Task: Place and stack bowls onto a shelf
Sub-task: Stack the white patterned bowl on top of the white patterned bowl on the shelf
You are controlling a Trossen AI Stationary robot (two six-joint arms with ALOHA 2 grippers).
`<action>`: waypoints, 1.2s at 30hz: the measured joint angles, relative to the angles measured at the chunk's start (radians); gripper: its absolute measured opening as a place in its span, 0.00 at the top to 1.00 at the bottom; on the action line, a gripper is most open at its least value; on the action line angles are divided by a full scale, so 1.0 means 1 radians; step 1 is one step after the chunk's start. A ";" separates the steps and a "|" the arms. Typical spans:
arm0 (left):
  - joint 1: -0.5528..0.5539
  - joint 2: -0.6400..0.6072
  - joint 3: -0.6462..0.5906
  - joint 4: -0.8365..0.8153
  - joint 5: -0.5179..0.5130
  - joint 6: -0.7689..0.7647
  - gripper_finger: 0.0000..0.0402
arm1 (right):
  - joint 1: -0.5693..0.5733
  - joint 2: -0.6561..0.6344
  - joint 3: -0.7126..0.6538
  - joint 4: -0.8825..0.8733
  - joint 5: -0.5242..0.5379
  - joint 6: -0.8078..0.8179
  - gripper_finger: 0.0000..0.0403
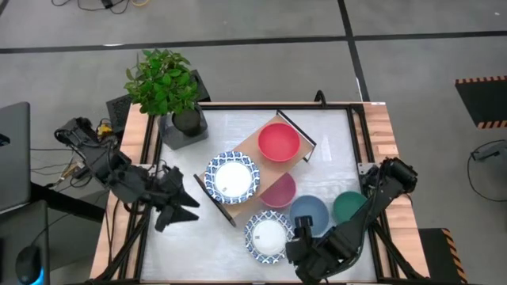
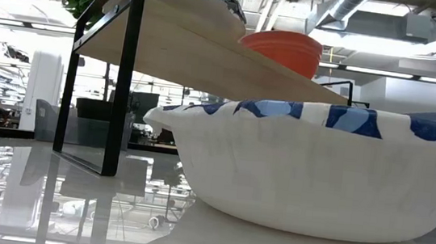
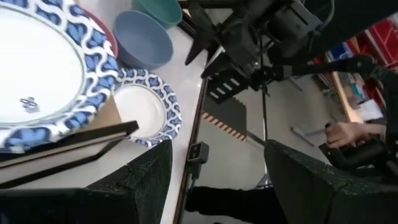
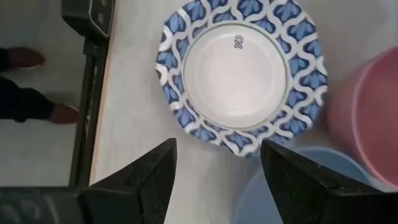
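The shelf (image 1: 252, 145) lies slantwise across the table's middle. On its board sit a white bowl with a blue-patterned rim (image 1: 233, 177) and a red bowl (image 1: 278, 141). On the table stand a pink bowl (image 1: 281, 192) beside the shelf, a blue bowl (image 1: 310, 212), a green bowl (image 1: 348, 206) and a second patterned bowl (image 1: 268, 234), which fills the low view (image 2: 310, 172). My left gripper (image 1: 192, 207) is open and empty, left of the shelf's near end. My right gripper (image 1: 298, 237) is open and empty, just right of the patterned bowl on the table (image 4: 239, 74).
A potted plant in a dark pot (image 1: 184, 119) stands at the table's far left corner. A laptop (image 1: 12, 154) sits off the table's left side. A person's hand (image 3: 348, 134) on a handle shows beyond the table in the left wrist view.
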 joint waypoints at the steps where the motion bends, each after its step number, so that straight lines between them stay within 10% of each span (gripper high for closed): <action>1: -0.011 0.008 0.000 0.010 -0.004 0.000 0.41 | -0.001 0.000 -0.018 0.032 0.006 0.000 0.35; 22: -0.129 0.061 0.000 0.051 -0.174 -0.031 0.41 | -0.002 0.106 -0.110 0.217 -0.114 -0.236 0.35; 36: -0.129 0.061 0.000 0.051 -0.230 -0.031 0.41 | -0.011 0.149 -0.110 0.201 -0.017 -0.309 0.37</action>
